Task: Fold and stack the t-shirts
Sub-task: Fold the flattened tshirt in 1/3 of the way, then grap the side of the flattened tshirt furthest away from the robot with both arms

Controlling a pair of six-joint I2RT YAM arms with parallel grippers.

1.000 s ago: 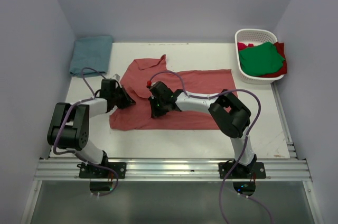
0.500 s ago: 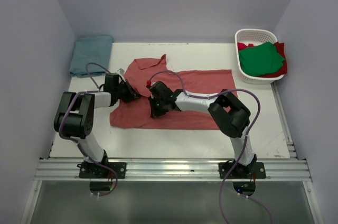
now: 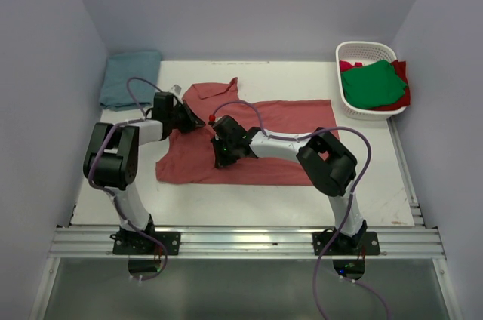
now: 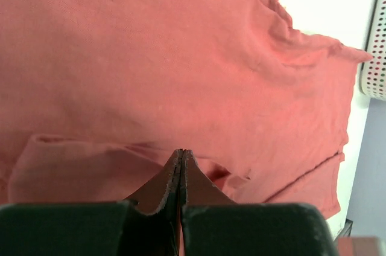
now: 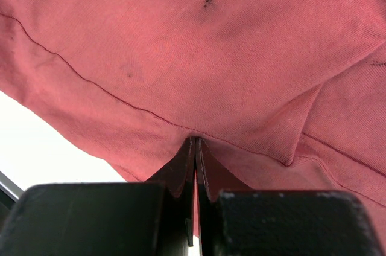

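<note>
While the teal-blue t-shirt [image 3: 130,78] lies at the far left corner of the table [image 3: 287,77], the left gripper [image 4: 181,157] has its two fingers pressed fully together on a small fold of the faded brick-red t-shirt [image 3: 294,150], at the left part of this shirt. The shirt lies spread across the middle of the table, and the right gripper [image 5: 195,144], just beside the left one, is also closed tight, with a seamed edge of the same cloth pinched between its fingers. At the far right, the green t-shirt [image 3: 372,83] lies over the brighter red t-shirt [image 3: 401,98] in the white basket [image 3: 366,49]
</note>
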